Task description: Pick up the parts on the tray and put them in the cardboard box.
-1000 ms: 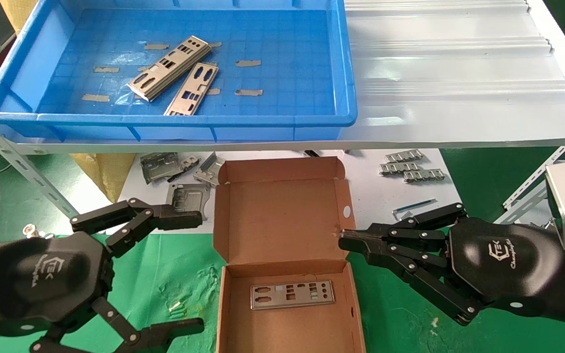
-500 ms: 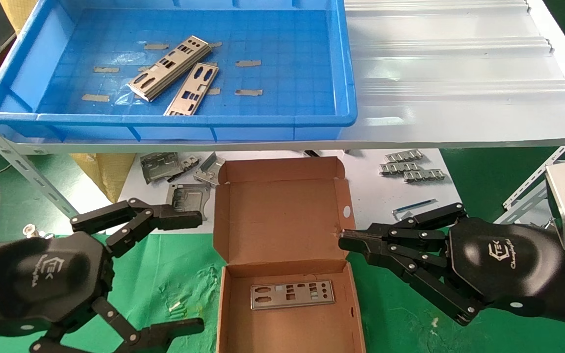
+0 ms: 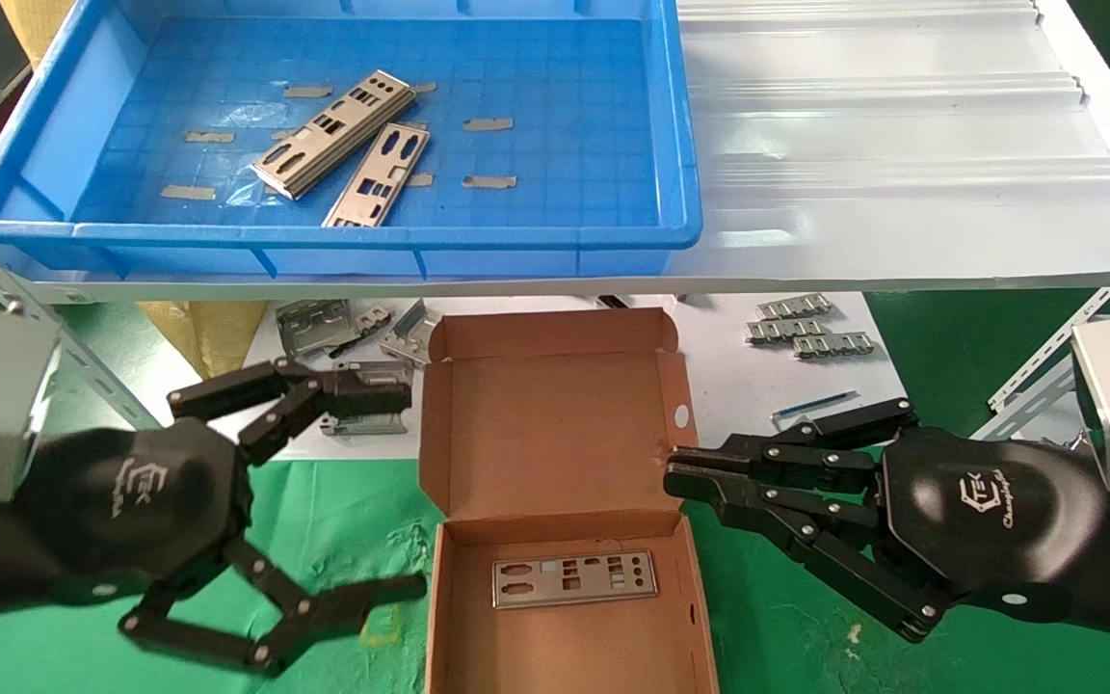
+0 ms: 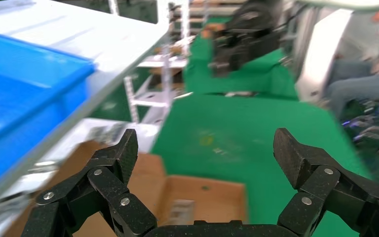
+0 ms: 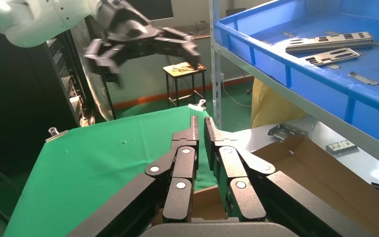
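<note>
The left gripper [image 3: 391,492], fingers spread, has moved level toward the tray [image 3: 324,236]; its thin, stiff, slippery parts [image 3: 333,134] ahead want an edge pinch.

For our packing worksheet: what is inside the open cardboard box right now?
One silvery plate lies flat on the floor of the cardboard box, punched side up. Nothing else shows inside. The box's nearest end runs out of the head view, so that strip cannot be checked.

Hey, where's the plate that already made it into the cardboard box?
In the head view, the plate lies flat on the floor of the cardboard box, bottom centre, just below the lid's hinge fold, between the left gripper and the right gripper.
</note>
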You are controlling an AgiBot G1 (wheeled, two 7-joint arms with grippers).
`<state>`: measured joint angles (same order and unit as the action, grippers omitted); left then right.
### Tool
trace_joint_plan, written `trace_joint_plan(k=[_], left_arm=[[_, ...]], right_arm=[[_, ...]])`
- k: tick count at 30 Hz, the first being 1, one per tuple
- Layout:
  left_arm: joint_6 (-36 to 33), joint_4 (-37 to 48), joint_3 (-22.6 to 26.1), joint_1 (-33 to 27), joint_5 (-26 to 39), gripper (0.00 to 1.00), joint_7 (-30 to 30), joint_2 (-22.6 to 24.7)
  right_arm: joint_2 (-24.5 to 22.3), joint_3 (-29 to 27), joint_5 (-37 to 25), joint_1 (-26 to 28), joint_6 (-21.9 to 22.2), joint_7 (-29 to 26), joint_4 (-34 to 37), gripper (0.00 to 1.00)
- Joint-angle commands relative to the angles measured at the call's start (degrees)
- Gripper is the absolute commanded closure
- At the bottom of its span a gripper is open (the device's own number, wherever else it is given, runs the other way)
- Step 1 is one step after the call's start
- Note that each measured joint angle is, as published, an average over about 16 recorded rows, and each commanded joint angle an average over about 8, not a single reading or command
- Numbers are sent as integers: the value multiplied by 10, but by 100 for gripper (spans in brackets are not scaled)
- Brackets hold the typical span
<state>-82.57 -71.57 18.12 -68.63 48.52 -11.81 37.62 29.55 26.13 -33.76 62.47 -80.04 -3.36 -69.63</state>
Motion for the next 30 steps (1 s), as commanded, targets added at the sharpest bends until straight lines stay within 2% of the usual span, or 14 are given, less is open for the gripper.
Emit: trace_joint_plan(k=[1, 15, 25, 30], left_arm=[[11, 4, 6, -20, 22, 0, -3, 6], [62, 162, 68, -227, 154, 0, -87, 95], [84, 315, 137, -346, 271, 0, -150, 178], [87, 374, 160, -386, 309, 0, -168, 203]], right_arm=[[0, 0, 0, 0, 0, 0, 0, 0], [0, 0, 0, 0, 0, 0, 0, 0], [0, 0, 0, 0, 0, 0, 0, 0], [0, 0, 0, 0, 0, 0, 0, 0]])
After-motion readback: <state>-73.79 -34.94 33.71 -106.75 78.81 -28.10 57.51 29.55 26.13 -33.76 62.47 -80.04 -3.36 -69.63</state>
